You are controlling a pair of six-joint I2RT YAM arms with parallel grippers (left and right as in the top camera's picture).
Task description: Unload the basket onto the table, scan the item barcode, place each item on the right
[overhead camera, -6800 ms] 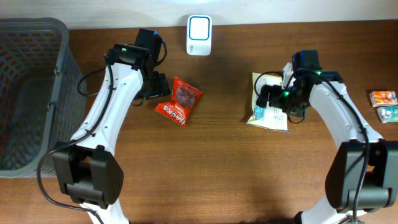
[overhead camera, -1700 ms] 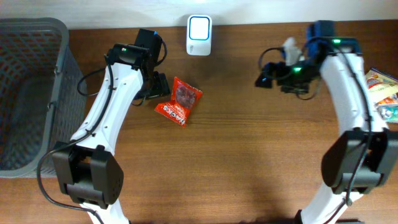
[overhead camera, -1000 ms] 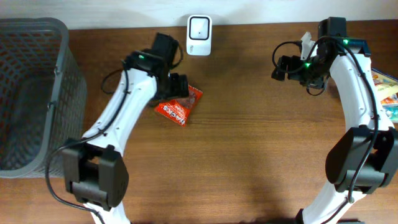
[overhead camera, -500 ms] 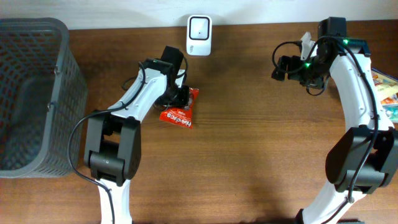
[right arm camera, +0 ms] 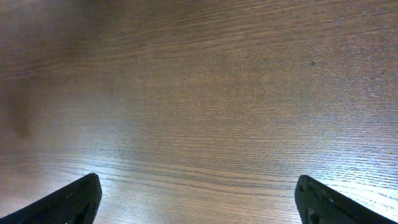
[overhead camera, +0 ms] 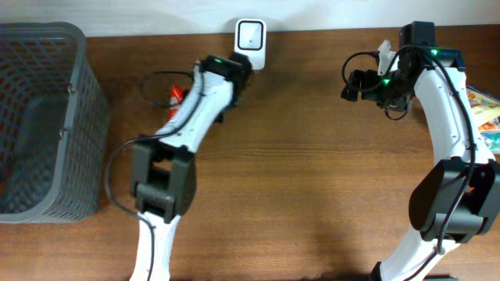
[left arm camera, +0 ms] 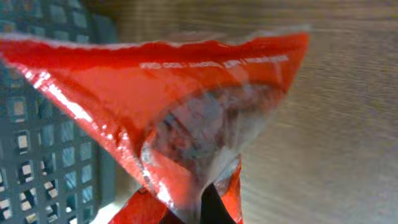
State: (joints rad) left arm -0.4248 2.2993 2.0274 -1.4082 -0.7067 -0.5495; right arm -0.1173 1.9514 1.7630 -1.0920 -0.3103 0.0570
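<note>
The left tool (left arm camera: 198, 210) is clenched on the red snack packet (left arm camera: 186, 118), held up left of the white scanner (overhead camera: 250, 35) at top centre; the packet's white print blurs unreadably. The right tool (right arm camera: 199, 202) gapes above the brown wood-grain bench (right arm camera: 205, 93). A grey basket (overhead camera: 39, 117) stands far left.

Brown wood-grain desk (overhead camera: 312, 195), surface matt with a bright patch in the right wrist view. White scanner (overhead camera: 250, 35) stands at the rear edge, centre. Grey mesh basket (overhead camera: 86, 94) occupies the left end. Colourful packets (overhead camera: 488, 117) lie at the right edge.
</note>
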